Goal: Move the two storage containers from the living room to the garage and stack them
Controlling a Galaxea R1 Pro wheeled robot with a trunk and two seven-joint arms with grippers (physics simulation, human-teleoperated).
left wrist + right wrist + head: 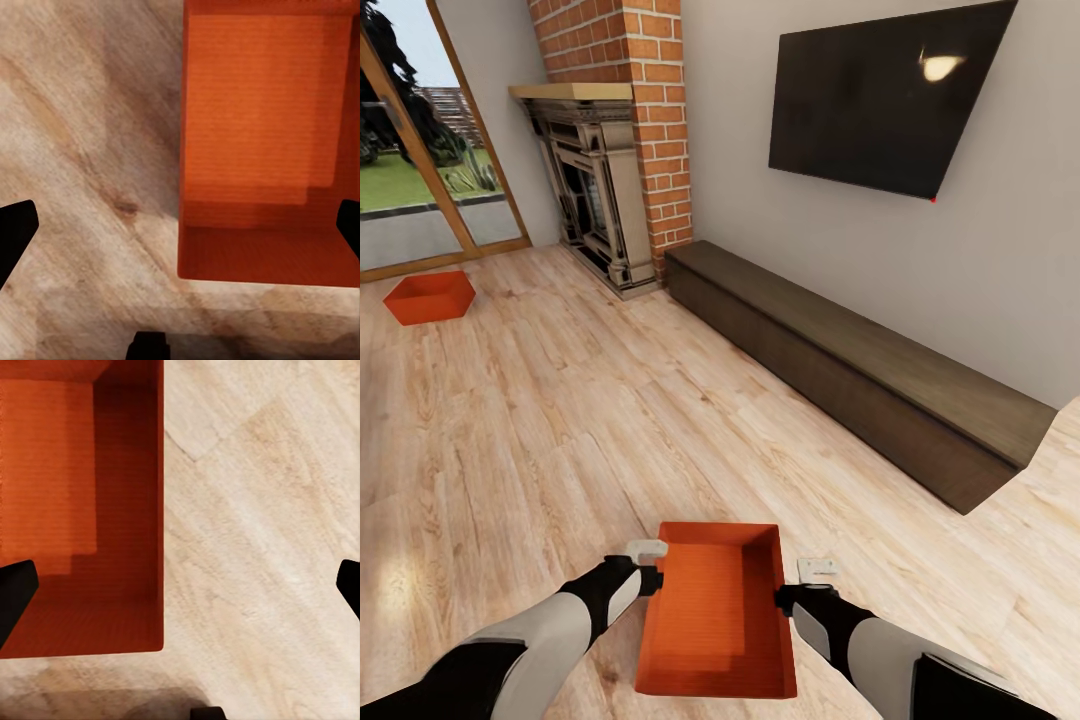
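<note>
Orange bin (715,615) between both hands, second bin (430,297) by glass doors (420,150)

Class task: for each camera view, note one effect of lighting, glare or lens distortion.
Head view: a bright glare spot on the TV, and wide-angle tilt of walls and bench. Left wrist view: shadow bands inside the near container. Right wrist view: the same container's inner wall is shaded darker than its floor.

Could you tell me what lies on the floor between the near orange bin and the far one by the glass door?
Bare light wood plank floor, as the head view shows, separates the near bin from the far bin.
</note>
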